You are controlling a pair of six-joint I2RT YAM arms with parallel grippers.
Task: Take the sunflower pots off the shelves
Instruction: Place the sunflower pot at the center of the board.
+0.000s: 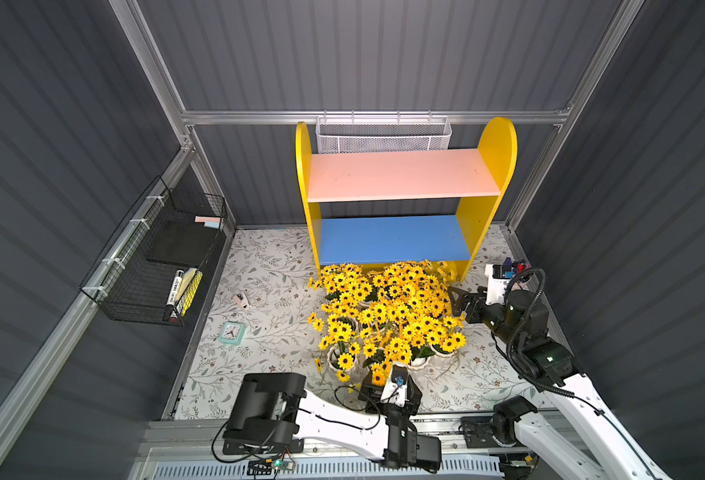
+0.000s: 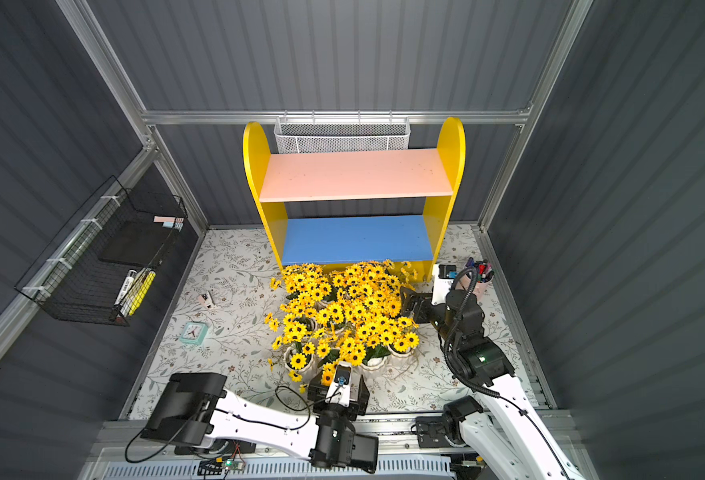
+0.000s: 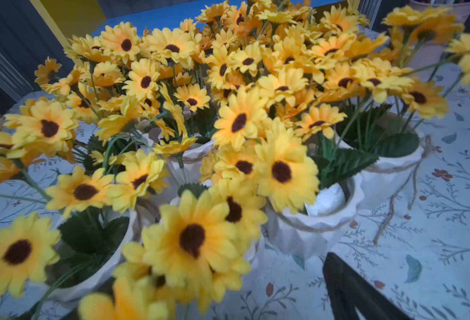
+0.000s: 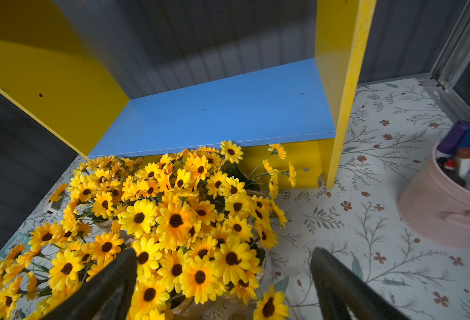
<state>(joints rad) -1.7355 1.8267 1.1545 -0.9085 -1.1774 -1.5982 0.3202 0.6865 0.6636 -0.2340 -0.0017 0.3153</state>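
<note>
The shelves (image 1: 495, 162) stand at the back. Both the pink upper board (image 1: 400, 174) and the blue lower board (image 4: 228, 113) are bare. The sunflower pots (image 1: 388, 316) are crowded together on the floral tablecloth just in front of the shelves, white ribbed pots (image 3: 311, 230) under yellow blooms. My left gripper (image 1: 379, 384) is at the cluster's near edge. One dark finger (image 3: 347, 288) shows wide to the side with bare cloth beside it; the other is behind flowers. My right gripper (image 4: 222, 257) stands open at the cluster's right edge (image 1: 455, 302), blooms between its fingers, gripping nothing.
A pink cup of pens (image 1: 517, 274) stands right of the shelves, close behind my right arm. A black wire basket (image 1: 155, 257) hangs on the left wall and a white mesh basket (image 1: 384, 135) on the back rail. A mint clock (image 1: 232, 332) and a small pink item (image 1: 241, 300) lie left of the pots.
</note>
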